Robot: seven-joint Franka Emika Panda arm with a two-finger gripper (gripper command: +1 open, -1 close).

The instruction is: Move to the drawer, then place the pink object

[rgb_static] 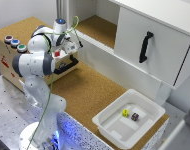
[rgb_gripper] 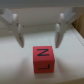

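Cork-topped table (rgb_static: 85,90) bearing a white tray (rgb_static: 107,124) and a pale wooden box (rgb_static: 7,60).

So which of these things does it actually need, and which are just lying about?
Needed: pink block, wooden drawer, gripper.
Lying about: white bin, yellow cube, maroon cube, coloured buttons, white cabinet.

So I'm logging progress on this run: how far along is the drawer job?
Reaching the drawer looks done: the arm is over the wooden box. The placement also looks made, since the wrist view shows the pink object resting on a pale surface with the gripper open above it, fingers clear. What seems left is only pulling away.
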